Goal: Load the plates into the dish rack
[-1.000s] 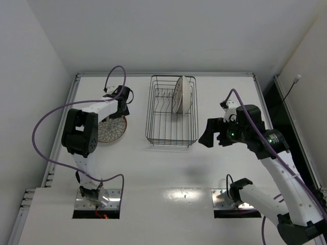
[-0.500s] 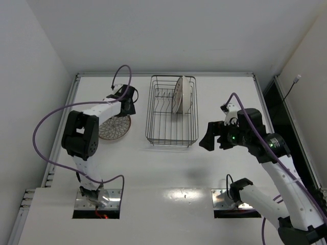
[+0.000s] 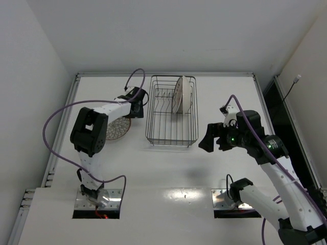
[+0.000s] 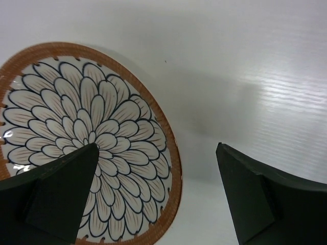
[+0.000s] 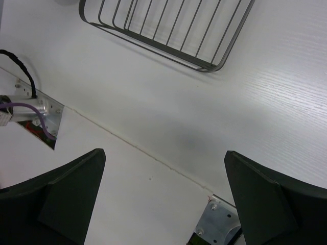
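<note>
A round white ceramic plate (image 4: pixel 76 138) with petal pattern is laid flat left of the rectangular dark wire dish rack (image 3: pixel 148 117), where another pale round plate (image 3: pixel 179 94) is stood on edge. The left gripper (image 4: pixel 157 153) is spread wide over the flat plate's rim. The right gripper (image 5: pixel 164 153) is spread wide above the white table (image 3: pixel 168 173).

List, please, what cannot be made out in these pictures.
- Loose plate: top view, left arm covers part; left wrist view, frame edge and fingers hide the rest.
- Racked plates: top view, edge-on and small; count and patterns unclear.
- Rack: right wrist view, only a corner; top edge cuts it.
</note>
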